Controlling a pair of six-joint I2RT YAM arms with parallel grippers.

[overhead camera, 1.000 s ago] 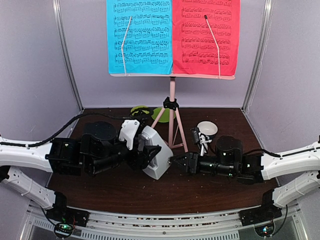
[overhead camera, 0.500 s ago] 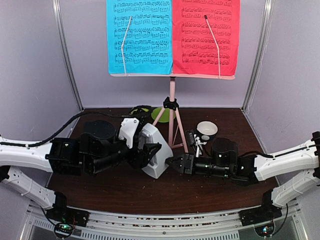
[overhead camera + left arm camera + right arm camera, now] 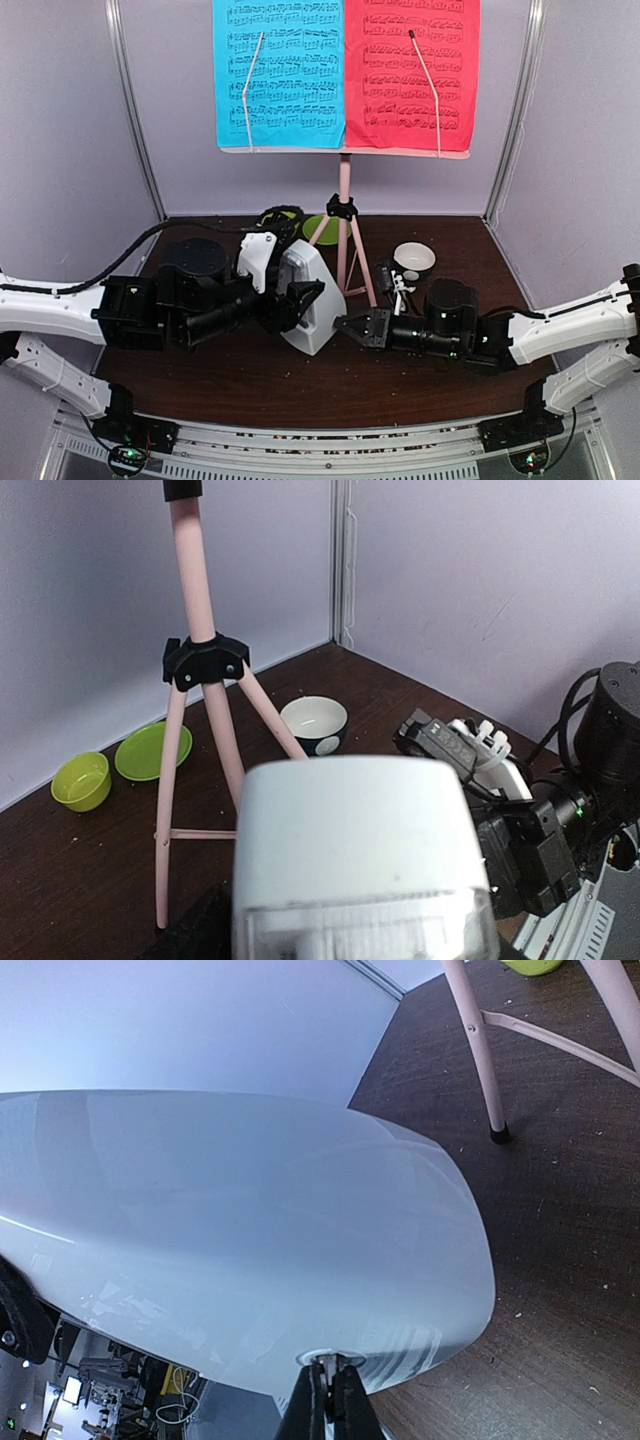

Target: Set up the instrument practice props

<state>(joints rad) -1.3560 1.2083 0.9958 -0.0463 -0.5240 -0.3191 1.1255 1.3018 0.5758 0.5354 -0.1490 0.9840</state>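
Blue sheet (image 3: 278, 75), red sheet (image 3: 410, 70), pink stand (image 3: 345, 185), white metronome (image 3: 326, 330).

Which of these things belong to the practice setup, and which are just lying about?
Job: pink music stand, blue sheet, red sheet, white metronome.
Lying about: lime green bowl, lime green plate, small white bowl.

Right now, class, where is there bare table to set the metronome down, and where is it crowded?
Bare: table strip along the near edge; far right corner behind the white bowl. Crowded: around the music stand, metronome and green bowl.
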